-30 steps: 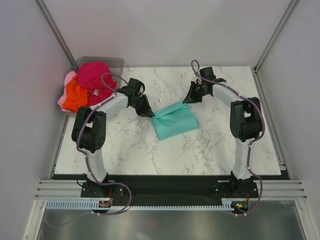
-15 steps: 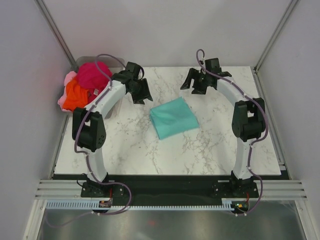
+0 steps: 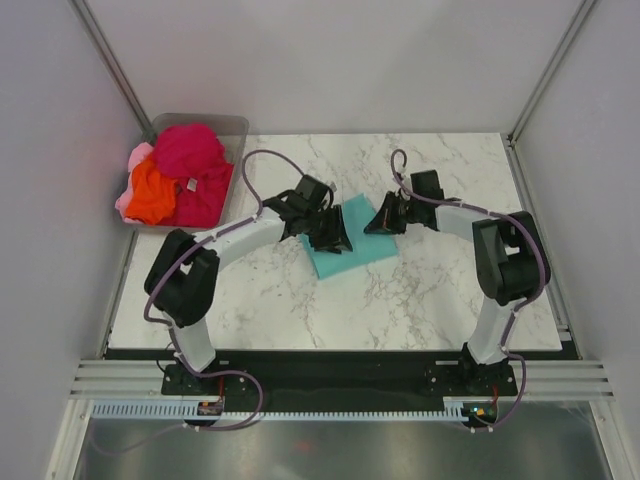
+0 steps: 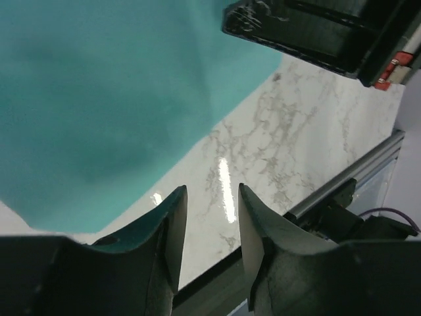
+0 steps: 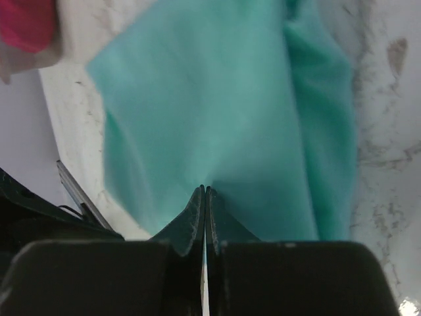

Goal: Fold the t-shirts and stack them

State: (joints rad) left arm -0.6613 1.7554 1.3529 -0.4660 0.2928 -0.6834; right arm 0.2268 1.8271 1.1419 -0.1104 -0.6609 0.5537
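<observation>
A teal t-shirt lies folded in the middle of the marble table. My left gripper hovers over its left part, open, with nothing between its fingers; the teal cloth fills the upper left of the left wrist view. My right gripper is at the shirt's back right edge, shut, its tips just above the teal cloth. The magenta, orange and light pink t-shirts sit heaped in the bin.
A clear plastic bin stands at the back left corner of the table. Grey walls enclose the sides and back. A metal rail runs along the table's edge. The right gripper's black body shows in the left wrist view.
Both grippers let go of the teal shirt's corners, lifted toward the back, then came back over the folded shirt. The right gripper has closed and the left has narrowed.
</observation>
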